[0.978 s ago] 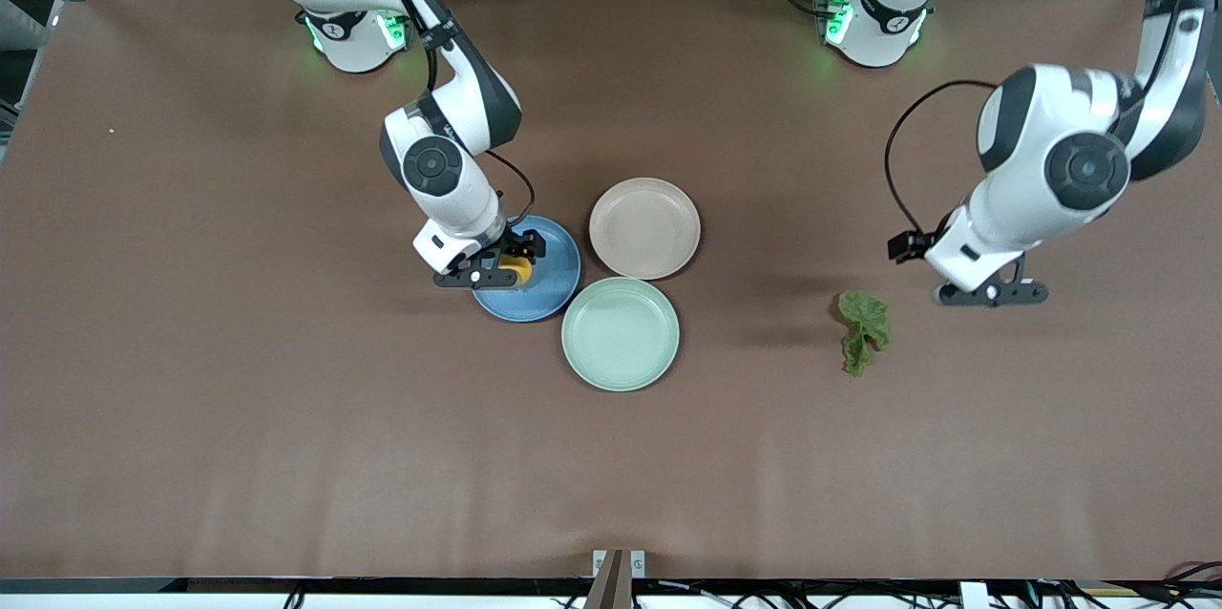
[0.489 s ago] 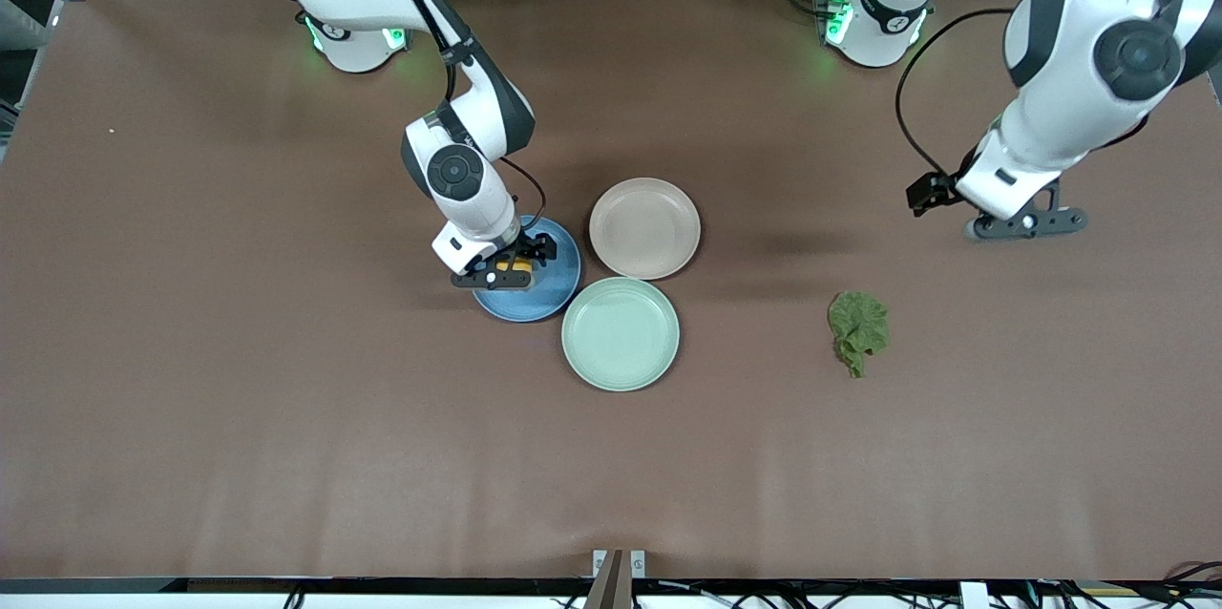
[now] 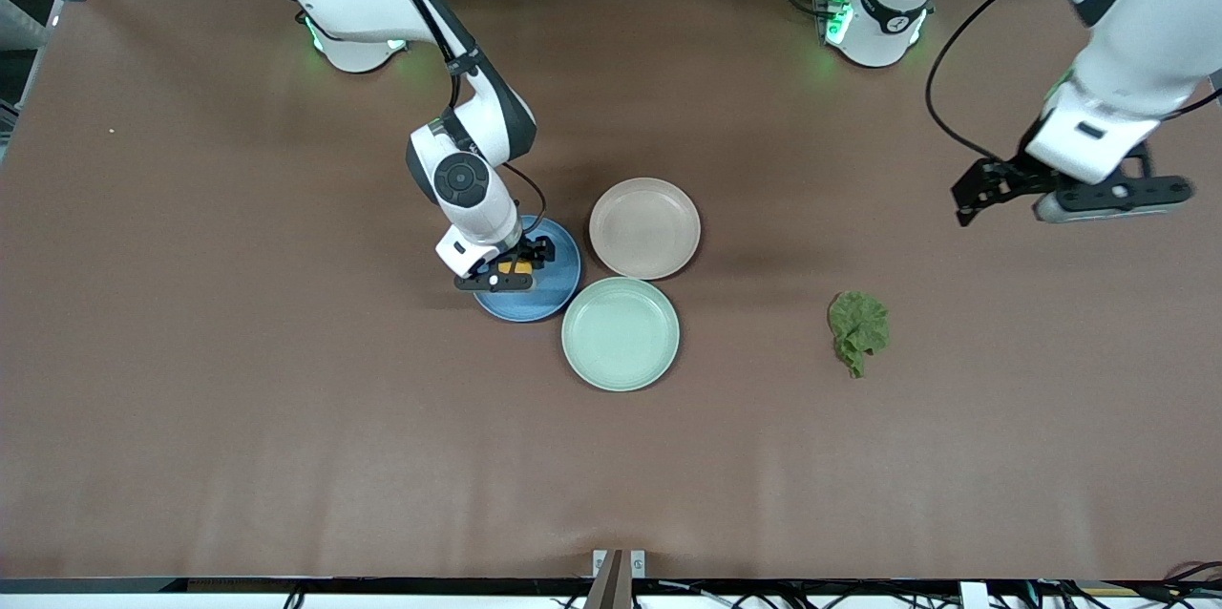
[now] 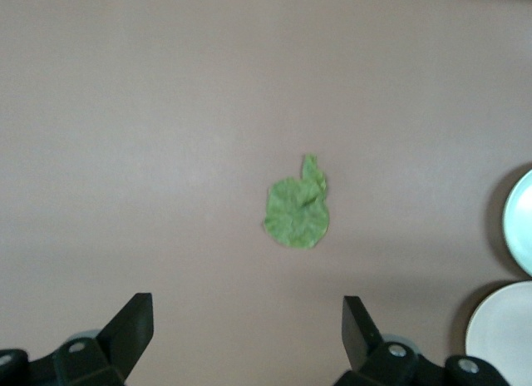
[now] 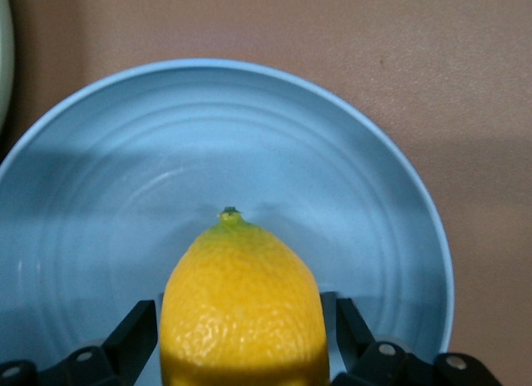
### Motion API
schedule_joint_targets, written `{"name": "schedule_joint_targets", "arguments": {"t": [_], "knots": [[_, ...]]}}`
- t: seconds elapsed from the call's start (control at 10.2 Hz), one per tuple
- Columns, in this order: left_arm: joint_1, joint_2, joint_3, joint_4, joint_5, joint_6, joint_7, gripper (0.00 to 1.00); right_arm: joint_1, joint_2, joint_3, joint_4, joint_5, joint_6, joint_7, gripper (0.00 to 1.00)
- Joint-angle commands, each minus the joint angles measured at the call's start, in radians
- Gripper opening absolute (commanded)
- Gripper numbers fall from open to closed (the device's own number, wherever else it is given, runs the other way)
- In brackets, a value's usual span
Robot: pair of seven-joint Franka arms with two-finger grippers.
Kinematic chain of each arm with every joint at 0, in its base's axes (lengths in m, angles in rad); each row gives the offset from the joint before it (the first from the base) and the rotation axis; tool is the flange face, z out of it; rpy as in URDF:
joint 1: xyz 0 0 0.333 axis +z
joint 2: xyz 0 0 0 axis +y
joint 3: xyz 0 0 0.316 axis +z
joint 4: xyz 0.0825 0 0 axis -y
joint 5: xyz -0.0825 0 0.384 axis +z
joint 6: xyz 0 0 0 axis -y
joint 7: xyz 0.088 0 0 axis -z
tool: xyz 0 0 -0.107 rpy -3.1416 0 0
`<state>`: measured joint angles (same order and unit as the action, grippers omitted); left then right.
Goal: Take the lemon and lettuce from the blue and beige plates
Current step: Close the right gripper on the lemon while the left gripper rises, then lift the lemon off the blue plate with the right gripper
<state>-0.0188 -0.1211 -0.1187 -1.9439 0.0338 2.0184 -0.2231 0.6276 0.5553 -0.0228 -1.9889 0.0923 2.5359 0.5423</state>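
Note:
The yellow lemon (image 3: 513,262) (image 5: 241,303) lies on the blue plate (image 3: 552,292) (image 5: 125,170). My right gripper (image 3: 506,273) (image 5: 247,319) is down over this plate. It is open, with one finger close on each side of the lemon and a thin gap showing. The beige plate (image 3: 644,227) holds nothing. The crinkled green lettuce (image 3: 859,327) (image 4: 297,215) lies on the bare table toward the left arm's end. My left gripper (image 3: 1115,199) (image 4: 247,319) hangs open and empty high over the table beside the lettuce.
A pale mint-green plate (image 3: 621,334) with nothing on it touches both other plates and is the nearest of them to the front camera. Brown table surface stretches wide around the plates and the leaf.
The left arm has risen and swung away from the lettuce, which has settled flatter on the table. The right gripper has sunk lower around the lemon and its fingers have narrowed.

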Motion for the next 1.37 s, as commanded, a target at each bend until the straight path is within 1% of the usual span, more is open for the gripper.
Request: {"name": "schedule_joint_targets", "arguments": {"t": [0.0,0.1,0.2,0.39,0.68,0.88,1.08,1.27], "knots": [[-0.009,0.053,0.013,0.136,-0.023,-0.102,-0.001,1.0,0.007,-0.003,-0.005,-0.002,-0.02,0.003,0.025,0.56],[-0.013,0.072,0.013,0.187,-0.022,-0.154,0.001,1.0,0.006,-0.006,-0.005,-0.002,-0.02,-0.006,0.031,0.47],[-0.016,0.075,0.013,0.221,-0.023,-0.2,0.002,1.0,0.003,-0.012,-0.003,-0.001,-0.017,-0.016,0.033,0.44],[-0.018,0.075,0.011,0.276,-0.025,-0.295,0.005,1.0,-0.008,-0.046,-0.006,0.018,-0.016,-0.104,0.03,0.43],[-0.01,0.04,-0.01,0.279,-0.022,-0.339,0.007,1.0,-0.054,-0.1,-0.008,0.062,-0.012,-0.239,0.013,0.42],[-0.004,0.026,-0.039,0.283,-0.022,-0.389,0.007,1.0,-0.104,-0.136,-0.008,0.075,-0.008,-0.302,-0.059,0.41],[-0.012,0.032,-0.036,0.353,-0.023,-0.452,0.007,1.0,-0.175,-0.182,-0.008,0.075,-0.008,-0.365,-0.173,0.41],[-0.012,0.032,-0.042,0.367,-0.026,-0.477,0.019,1.0,-0.256,-0.224,-0.009,0.075,-0.008,-0.416,-0.299,0.41]]}}
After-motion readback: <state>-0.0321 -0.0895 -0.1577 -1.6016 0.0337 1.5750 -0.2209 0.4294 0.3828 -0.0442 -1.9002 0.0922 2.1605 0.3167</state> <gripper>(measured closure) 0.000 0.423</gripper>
